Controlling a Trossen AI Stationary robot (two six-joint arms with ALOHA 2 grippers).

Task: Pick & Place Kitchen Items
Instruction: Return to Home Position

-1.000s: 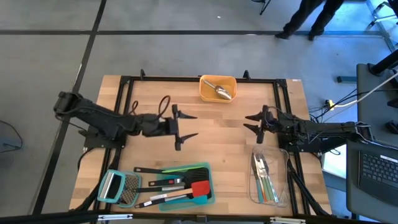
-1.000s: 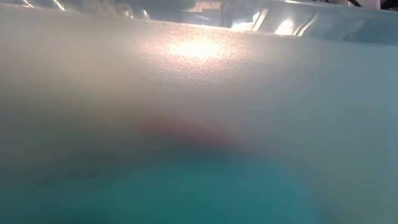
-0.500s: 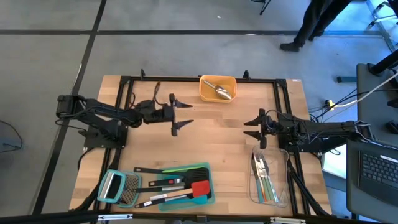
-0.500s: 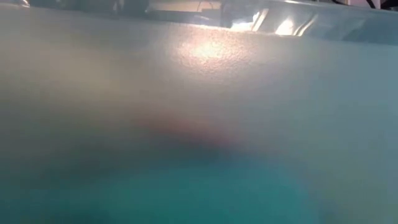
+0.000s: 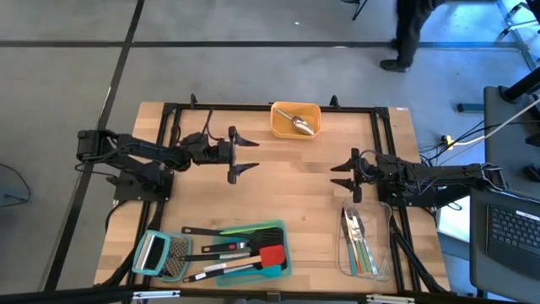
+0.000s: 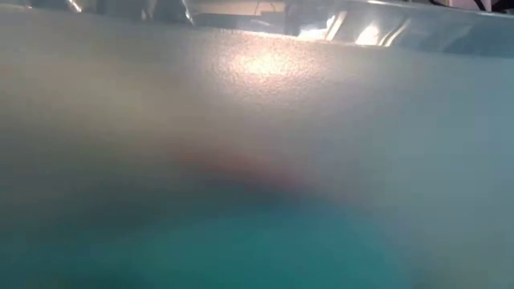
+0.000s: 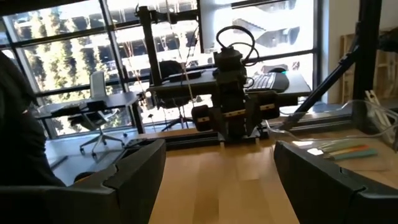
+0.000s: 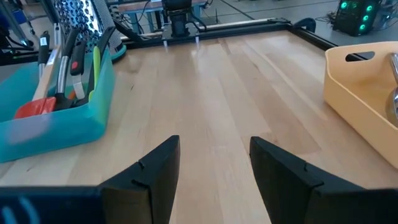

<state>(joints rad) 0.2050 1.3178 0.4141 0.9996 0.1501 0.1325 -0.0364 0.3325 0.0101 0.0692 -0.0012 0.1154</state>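
The kitchen items lie in three containers. Black and red turners [image 5: 253, 253] and a green spatula [image 5: 249, 229] rest in a teal tray [image 5: 283, 230] at the near edge. A silver scoop [image 5: 299, 124] lies in an orange container [image 5: 277, 122] at the far edge. Cutlery [image 5: 359, 236] lies in a clear container [image 5: 381, 253] at the near right. My left gripper [image 5: 249, 155] hangs open over the far left of the table, holding nothing. My right gripper [image 5: 337, 175] stands open at mid right, facing it, also holding nothing. The teal tray's wall blocks the low view.
A metal grater with a light-blue handle [image 5: 156, 253] lies left of the teal tray. A black frame [image 5: 253, 106] runs along the table's edges. Bare wood [image 5: 291, 181] lies between the two grippers. A person stands on the floor beyond the far edge [image 5: 409, 34].
My left gripper has swung toward the table's far edge and turned so that it points straight at the right arm. It stays open and holds nothing.
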